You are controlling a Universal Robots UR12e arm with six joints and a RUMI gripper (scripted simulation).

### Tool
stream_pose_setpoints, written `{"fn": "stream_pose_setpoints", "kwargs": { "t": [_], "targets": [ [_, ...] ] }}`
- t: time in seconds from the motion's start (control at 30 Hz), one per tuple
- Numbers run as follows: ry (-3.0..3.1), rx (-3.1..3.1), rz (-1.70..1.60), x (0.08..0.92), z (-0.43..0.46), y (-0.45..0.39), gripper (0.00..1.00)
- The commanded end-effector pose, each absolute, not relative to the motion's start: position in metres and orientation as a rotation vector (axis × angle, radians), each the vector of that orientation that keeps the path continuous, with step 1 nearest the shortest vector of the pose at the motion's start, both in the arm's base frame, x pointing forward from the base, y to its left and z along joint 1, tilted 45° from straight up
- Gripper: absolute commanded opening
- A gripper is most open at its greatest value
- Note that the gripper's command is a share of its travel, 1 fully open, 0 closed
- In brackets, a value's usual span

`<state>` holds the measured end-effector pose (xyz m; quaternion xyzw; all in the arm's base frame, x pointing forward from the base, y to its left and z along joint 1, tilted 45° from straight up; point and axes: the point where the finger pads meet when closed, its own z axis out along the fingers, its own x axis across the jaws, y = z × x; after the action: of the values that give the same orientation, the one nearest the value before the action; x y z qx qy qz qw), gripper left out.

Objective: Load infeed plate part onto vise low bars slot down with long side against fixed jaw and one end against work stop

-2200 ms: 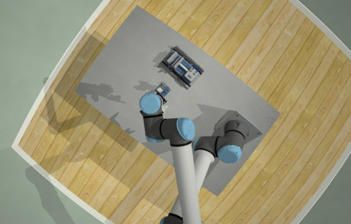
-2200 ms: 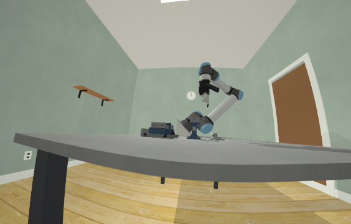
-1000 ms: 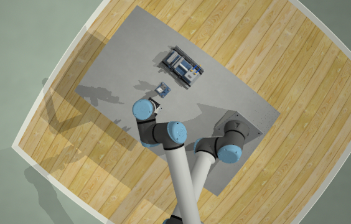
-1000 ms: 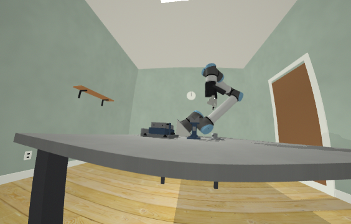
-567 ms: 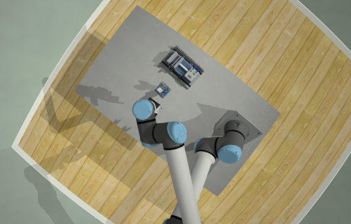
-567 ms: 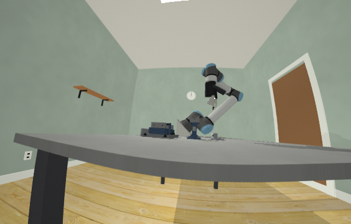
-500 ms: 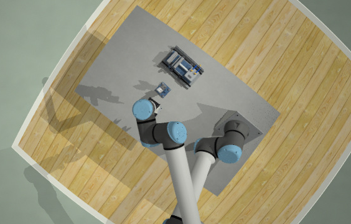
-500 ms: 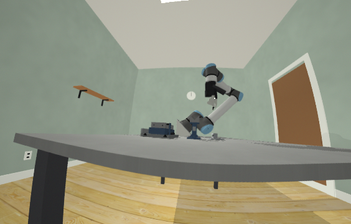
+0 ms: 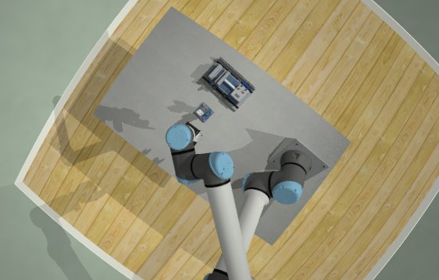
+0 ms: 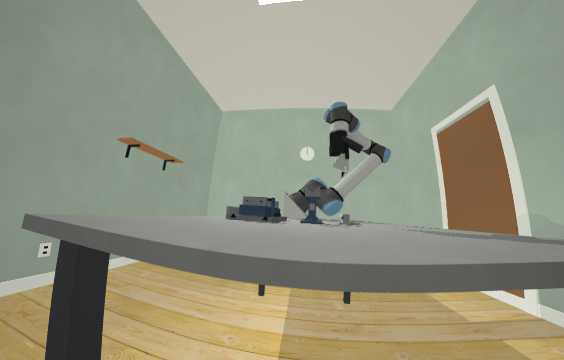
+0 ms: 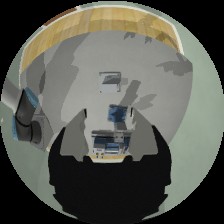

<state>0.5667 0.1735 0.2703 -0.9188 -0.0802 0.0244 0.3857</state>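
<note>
The part (image 11: 109, 86) shows as a small pale grey block on the infeed plate in the wrist view; block and plate are hard to tell apart, and the slot's facing cannot be made out. In the exterior view it is a tiny grey shape; the arm hides it in the top view. The blue V-block (image 9: 204, 112) (image 10: 312, 212) (image 11: 118, 114) stands between the infeed plate and the vise (image 9: 227, 83) (image 10: 256, 210) (image 11: 112, 146). No part shows in the vise; its bars and stop are too small to tell. My gripper (image 10: 342, 173) (image 11: 108, 108) is partly open and empty, high above the table.
The grey table (image 9: 145, 70) (image 10: 187, 240) (image 11: 155, 75) carries the fixtures. The arm's base (image 9: 297, 155) (image 11: 40, 131) stands on its plate, away from the vise. The arm's shadows fall across the table.
</note>
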Motion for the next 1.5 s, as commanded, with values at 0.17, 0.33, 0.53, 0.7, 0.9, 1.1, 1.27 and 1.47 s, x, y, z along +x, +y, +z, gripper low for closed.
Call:
{"fn": "stream_pose_setpoints", "kwargs": {
  "t": [0.17,0.33,0.53,0.7,0.9,1.1,1.27,1.47],
  "targets": [
    [-0.204,-2.342,0.060,0.567,0.268,0.176,0.51],
    [-0.204,-2.342,0.060,0.566,0.265,0.179,0.51],
    [-0.204,-2.342,0.060,0.566,0.262,0.182,0.51],
    [-0.204,-2.342,0.060,0.565,0.256,0.187,0.51],
    [-0.204,-2.342,0.060,0.564,0.249,0.194,0.51],
    [-0.204,-2.342,0.060,0.563,0.243,0.200,0.51],
    [-0.204,-2.342,0.060,0.562,0.236,0.208,0.51],
    [-0.204,-2.342,0.060,0.561,0.226,0.217,0.51]
  ]
}}
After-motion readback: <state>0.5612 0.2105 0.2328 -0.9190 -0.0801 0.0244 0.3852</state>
